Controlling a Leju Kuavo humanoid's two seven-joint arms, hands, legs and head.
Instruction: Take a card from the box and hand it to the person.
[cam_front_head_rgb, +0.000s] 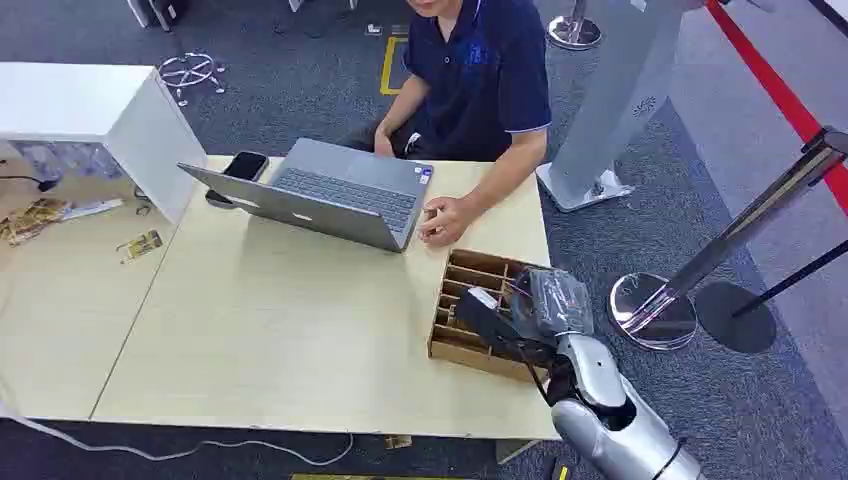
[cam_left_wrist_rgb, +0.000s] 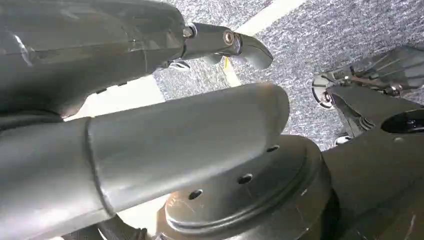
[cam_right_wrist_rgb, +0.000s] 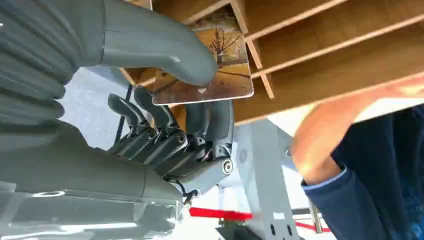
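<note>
One card (cam_right_wrist_rgb: 210, 70) sits clamped between the right hand (cam_right_wrist_rgb: 170, 115) thumb and fingers (cam_right_wrist_rgb: 210, 125), just above the box (cam_front_head_rgb: 480, 310), likely lifted for the person (cam_front_head_rgb: 480, 70); left hand's fingers unclear

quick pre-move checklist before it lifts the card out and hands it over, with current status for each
1. Card pinched by the right hand, thumb on its face, fingers behind: ok.
2. Card free of the box dividers: not ok, its far end lies among the slots.
3. Grip firm enough for the lift: cannot tell.
4. Person's hand ready to receive: not ok, it rests on the table by the laptop.
5. Path from box to person free: ok, only bare table between.
6. Left hand out of the way: ok, hanging over the floor.
</note>
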